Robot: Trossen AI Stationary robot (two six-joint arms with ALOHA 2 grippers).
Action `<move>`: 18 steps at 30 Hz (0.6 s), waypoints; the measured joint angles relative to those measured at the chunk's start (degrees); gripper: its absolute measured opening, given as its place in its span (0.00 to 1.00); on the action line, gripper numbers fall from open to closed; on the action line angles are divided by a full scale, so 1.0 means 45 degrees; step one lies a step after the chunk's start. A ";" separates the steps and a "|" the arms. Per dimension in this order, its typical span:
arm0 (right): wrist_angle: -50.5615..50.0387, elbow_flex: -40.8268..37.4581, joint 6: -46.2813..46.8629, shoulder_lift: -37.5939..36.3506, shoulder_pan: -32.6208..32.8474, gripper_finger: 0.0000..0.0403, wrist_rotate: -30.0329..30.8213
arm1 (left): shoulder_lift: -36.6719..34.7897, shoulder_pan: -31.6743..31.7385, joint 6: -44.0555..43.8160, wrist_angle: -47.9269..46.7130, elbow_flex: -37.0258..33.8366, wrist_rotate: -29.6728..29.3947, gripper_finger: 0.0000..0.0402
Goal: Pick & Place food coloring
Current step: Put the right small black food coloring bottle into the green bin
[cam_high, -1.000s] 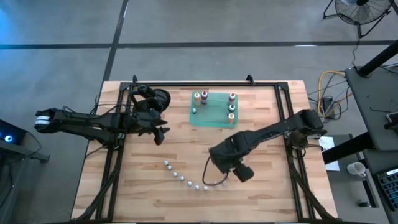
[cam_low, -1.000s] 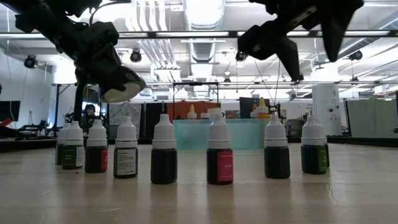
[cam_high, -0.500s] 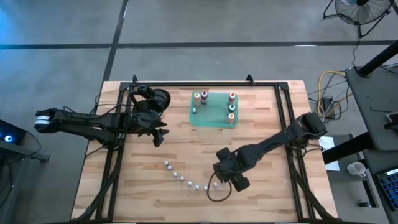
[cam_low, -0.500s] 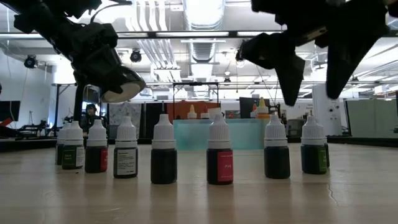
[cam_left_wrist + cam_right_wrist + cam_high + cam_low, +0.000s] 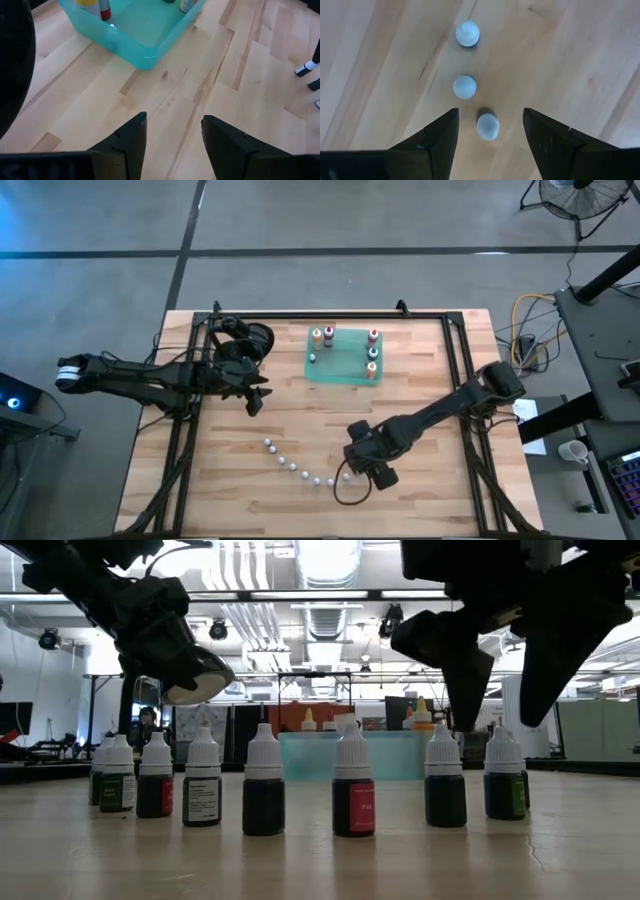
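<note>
Food coloring bottles (image 5: 264, 785) stand upright in a curved row on the wooden tabletop (image 5: 230, 470), white round caps up, long axes vertical. Low view shows dark bodies with small labels; one white label, one pink/red label, print too small to read. More bottles stand upright in the green tray (image 5: 340, 360) at the far side of the tabletop, well apart from both hands.

Right hand (image 5: 488, 132) hangs over the right end of the row, fingers spread and pointing down at the tabletop, holding nothing. One white cap (image 5: 487, 125) sits between its fingers, not touched; two more caps (image 5: 465, 86) line up just beyond the fingertips. From above, the right hand (image 5: 352, 470) is right at the row's end cap.

Left hand (image 5: 170, 140) hovers above bare tabletop, fingers apart, empty, with the tray's corner (image 5: 147, 50) just ahead of it. From above, the left hand (image 5: 256, 402) is near the tray's left side, well apart from the row.
</note>
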 joint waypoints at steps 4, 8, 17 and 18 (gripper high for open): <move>0.0020 -0.0091 0.0245 0.0258 -0.0005 0.53 0.0001 | 0.0000 0.0000 -0.0051 -0.0005 0.0000 0.0000 0.41; 0.0027 -0.0091 0.0363 0.0262 -0.0005 0.53 0.0003 | 0.0000 0.0000 -0.0067 -0.0038 0.0000 0.0000 0.41; -0.0362 -0.0125 0.0698 0.0260 -0.0005 0.51 0.0049 | 0.0000 0.0000 -0.0049 -0.0063 0.0000 -0.0003 0.41; -0.0364 -0.0125 0.0698 0.0259 -0.0005 0.50 0.0049 | 0.0000 0.0000 -0.0049 -0.0061 0.0000 -0.0001 0.41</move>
